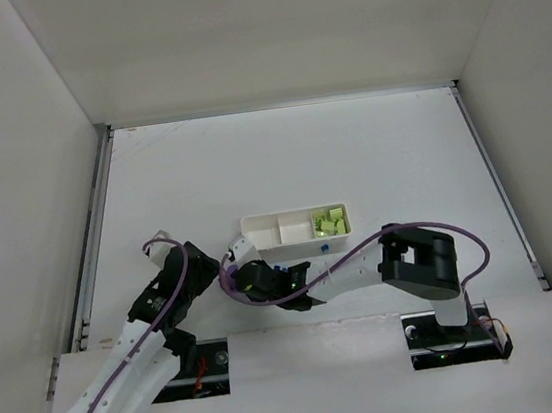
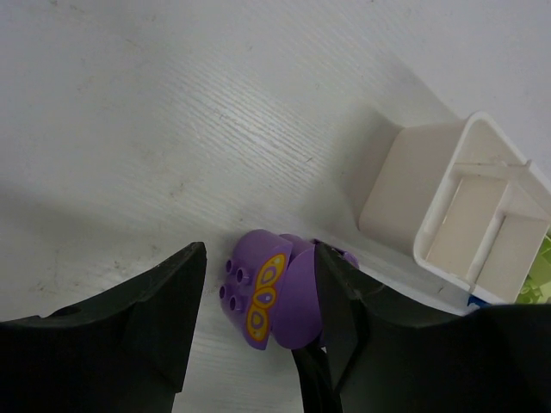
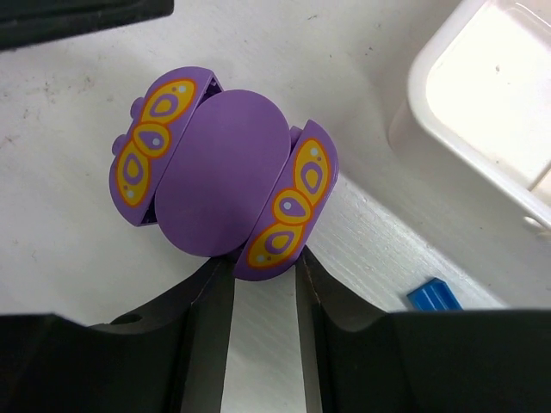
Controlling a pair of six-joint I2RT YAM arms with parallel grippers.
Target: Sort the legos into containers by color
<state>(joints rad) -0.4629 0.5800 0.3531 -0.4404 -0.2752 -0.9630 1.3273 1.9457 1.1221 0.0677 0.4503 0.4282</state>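
A chunky purple-and-orange piece lies on the table just in front of the white tray's left end. My right gripper is shut on the lower tip of its right patterned wing, a finger against each side. My left gripper stands open to the left of the piece, its fingers apart from it. In the top view both grippers meet there and hide the piece. Yellow-green bricks fill the tray's right compartment. A small blue brick lies on the table by the tray's front wall.
The tray's left and middle compartments show nothing inside. White walls enclose the table on three sides. The right arm's purple cable loops over the table in front of the tray.
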